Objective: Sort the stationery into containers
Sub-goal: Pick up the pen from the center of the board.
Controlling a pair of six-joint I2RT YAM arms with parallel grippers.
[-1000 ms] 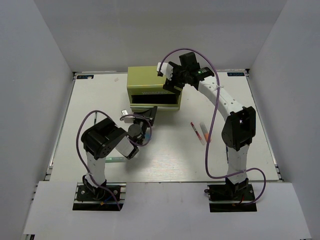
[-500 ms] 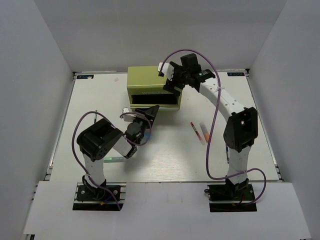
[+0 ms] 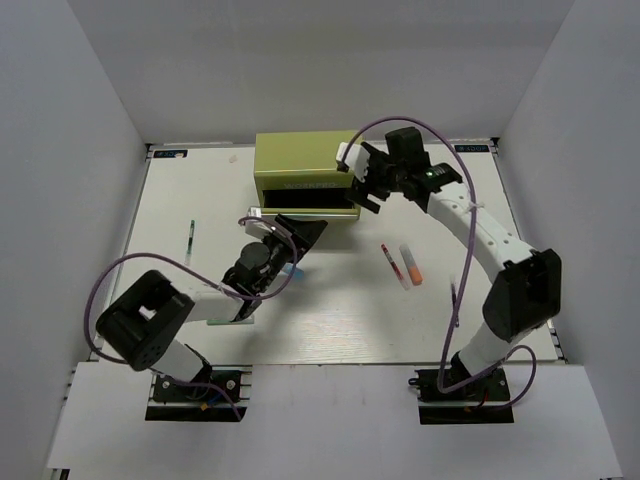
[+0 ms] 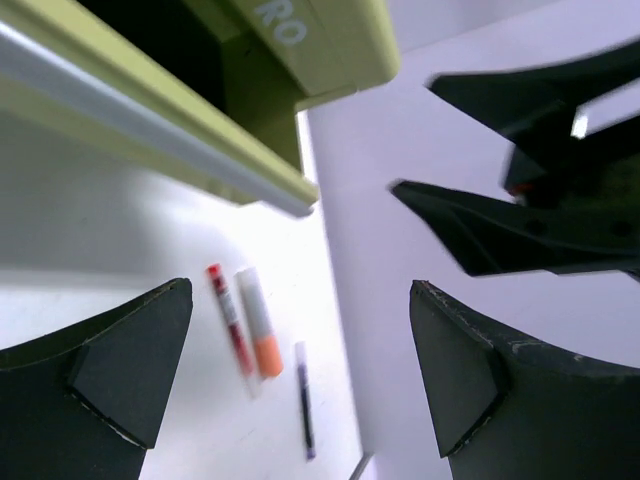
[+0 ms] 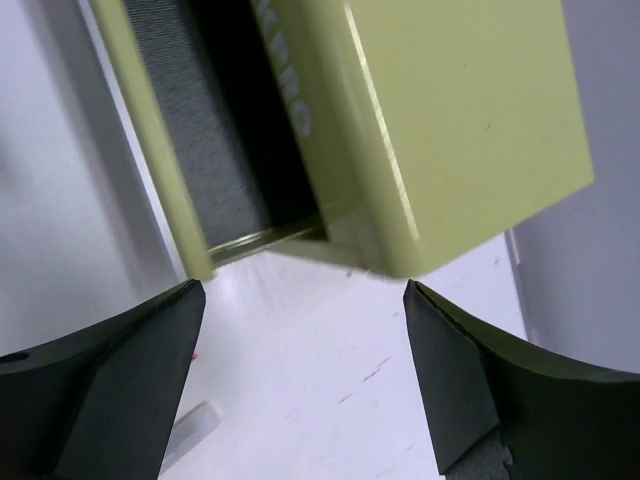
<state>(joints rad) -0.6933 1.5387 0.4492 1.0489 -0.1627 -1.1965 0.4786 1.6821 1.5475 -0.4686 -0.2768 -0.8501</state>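
The olive tool chest (image 3: 300,160) stands at the back of the table, its lower drawer (image 3: 312,199) pulled out and dark inside. My left gripper (image 3: 288,236) hangs open just before the drawer's front, nothing between its fingers; its wrist view shows the drawer's edge (image 4: 150,125) above it. My right gripper (image 3: 357,180) is open and empty at the chest's right front corner (image 5: 400,255). A thin red-white pen (image 3: 387,259) and an orange/grey marker (image 3: 410,265) lie side by side on the table to the right. A thin dark blue pen (image 4: 303,400) lies beyond them.
A thin dark pen (image 3: 191,239) lies alone on the table's left side. A bit of light blue (image 3: 291,269) shows under my left wrist. White walls close the table on three sides.
My left gripper has opened and its elbow has swung out to the left. My right gripper has drifted a little to the right of the chest.
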